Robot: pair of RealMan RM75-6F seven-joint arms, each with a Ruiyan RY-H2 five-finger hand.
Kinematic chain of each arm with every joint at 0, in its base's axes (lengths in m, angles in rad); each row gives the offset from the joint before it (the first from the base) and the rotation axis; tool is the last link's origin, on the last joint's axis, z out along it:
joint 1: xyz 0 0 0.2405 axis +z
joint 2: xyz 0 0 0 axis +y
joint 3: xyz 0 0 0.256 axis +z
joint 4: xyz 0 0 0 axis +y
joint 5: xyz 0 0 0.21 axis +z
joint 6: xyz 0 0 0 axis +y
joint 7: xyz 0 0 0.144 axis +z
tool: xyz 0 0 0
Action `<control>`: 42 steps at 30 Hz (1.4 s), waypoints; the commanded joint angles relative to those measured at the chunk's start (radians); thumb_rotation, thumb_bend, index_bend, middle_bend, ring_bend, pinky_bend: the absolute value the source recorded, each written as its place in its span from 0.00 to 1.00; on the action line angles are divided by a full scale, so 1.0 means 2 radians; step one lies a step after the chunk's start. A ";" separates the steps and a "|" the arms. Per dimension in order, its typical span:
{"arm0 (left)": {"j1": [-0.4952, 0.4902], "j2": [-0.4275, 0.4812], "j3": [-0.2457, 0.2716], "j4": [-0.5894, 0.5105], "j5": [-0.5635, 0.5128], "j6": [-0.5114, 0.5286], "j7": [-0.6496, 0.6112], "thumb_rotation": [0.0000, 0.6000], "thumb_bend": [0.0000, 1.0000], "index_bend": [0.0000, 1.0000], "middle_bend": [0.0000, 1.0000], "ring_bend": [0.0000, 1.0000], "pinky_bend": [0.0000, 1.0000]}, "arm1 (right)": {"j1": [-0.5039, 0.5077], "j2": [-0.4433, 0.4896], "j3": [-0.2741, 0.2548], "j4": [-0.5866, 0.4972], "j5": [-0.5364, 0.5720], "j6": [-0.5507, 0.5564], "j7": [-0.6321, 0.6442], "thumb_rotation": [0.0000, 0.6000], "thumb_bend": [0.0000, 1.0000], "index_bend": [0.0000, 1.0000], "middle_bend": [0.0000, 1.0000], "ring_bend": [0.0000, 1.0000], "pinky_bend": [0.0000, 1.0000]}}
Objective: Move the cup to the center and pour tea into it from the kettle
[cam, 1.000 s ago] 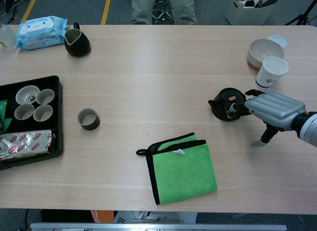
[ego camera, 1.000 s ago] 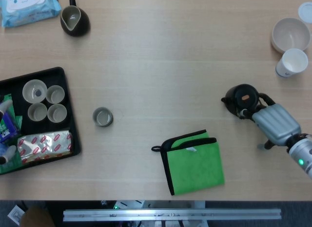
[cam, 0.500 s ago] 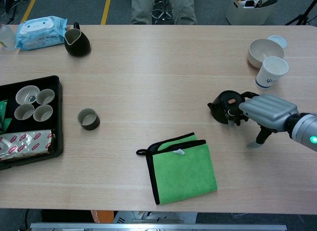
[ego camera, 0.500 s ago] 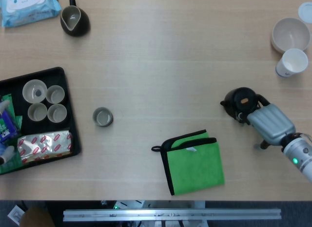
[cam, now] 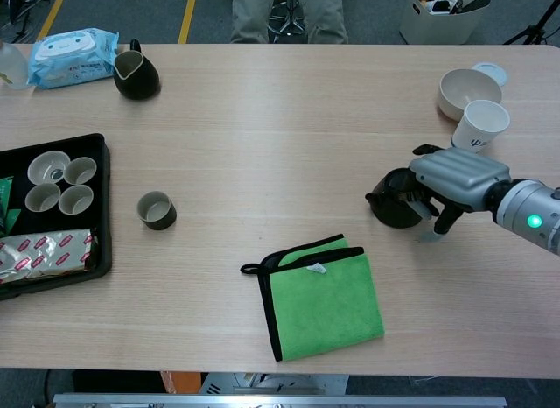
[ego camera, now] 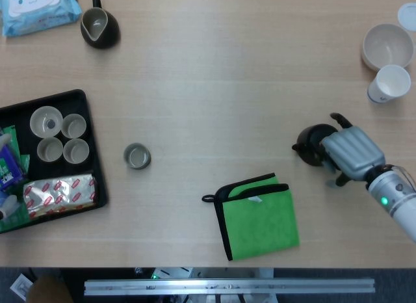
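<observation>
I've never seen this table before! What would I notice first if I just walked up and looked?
Probably the bright green cloth lying near the front edge of the table. Next, the shiny silver right hand on the right side, wrapped over the dark kettle. Then the small cup standing alone beside the black tray on the left.

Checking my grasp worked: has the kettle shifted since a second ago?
Yes, slightly. The kettle, now held by the right hand, sits a bit lower in the head view, nearer the green cloth, and appears tilted.
</observation>
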 commanded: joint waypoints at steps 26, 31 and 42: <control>-0.003 0.000 -0.003 -0.008 -0.003 -0.003 0.008 1.00 0.28 0.05 0.03 0.02 0.02 | 0.002 0.013 0.048 0.006 -0.013 0.014 0.124 1.00 0.00 0.94 0.93 0.89 0.00; -0.005 0.000 -0.004 -0.012 -0.003 -0.004 0.010 1.00 0.28 0.05 0.03 0.02 0.02 | -0.001 0.030 0.054 0.005 -0.033 0.021 0.142 0.72 0.00 0.94 0.93 0.89 0.00; -0.008 -0.001 -0.004 -0.018 -0.002 -0.008 0.019 1.00 0.28 0.05 0.03 0.02 0.02 | 0.003 0.056 0.050 -0.001 -0.036 0.022 0.119 0.57 0.00 0.99 0.93 0.89 0.00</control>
